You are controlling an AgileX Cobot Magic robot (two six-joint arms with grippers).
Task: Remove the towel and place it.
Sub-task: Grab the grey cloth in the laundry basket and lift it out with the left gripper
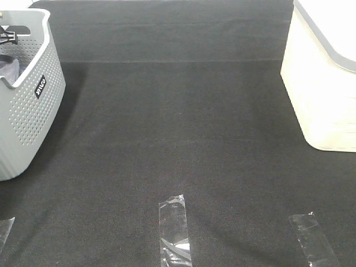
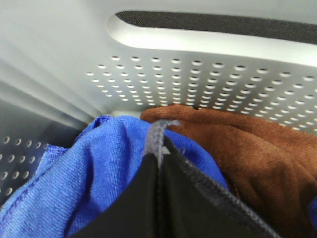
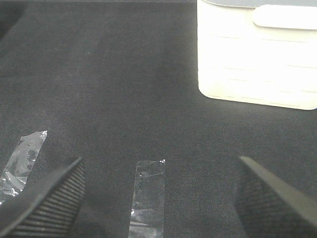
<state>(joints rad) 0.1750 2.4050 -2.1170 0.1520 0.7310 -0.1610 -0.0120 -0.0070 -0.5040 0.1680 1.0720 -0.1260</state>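
Note:
In the left wrist view my left gripper (image 2: 159, 151) is down inside the grey perforated basket (image 2: 198, 74). Its black fingers (image 2: 198, 198) are nearly shut with no fabric between them. Below them lie a bright blue cloth (image 2: 94, 173) and a brown cloth (image 2: 247, 153). The exterior view shows the grey basket (image 1: 30, 111) at the far left. My right gripper (image 3: 158, 163) hangs open over the black table with nothing between its ribbed fingers (image 3: 49, 198).
A cream-white basket (image 1: 322, 94) stands at the right edge of the table, also visible as the cream basket (image 3: 257, 59) in the right wrist view. Strips of clear tape (image 1: 173, 231) lie on the black cloth (image 1: 178, 128) near the front edge, one more tape strip (image 1: 312, 236) to the right.

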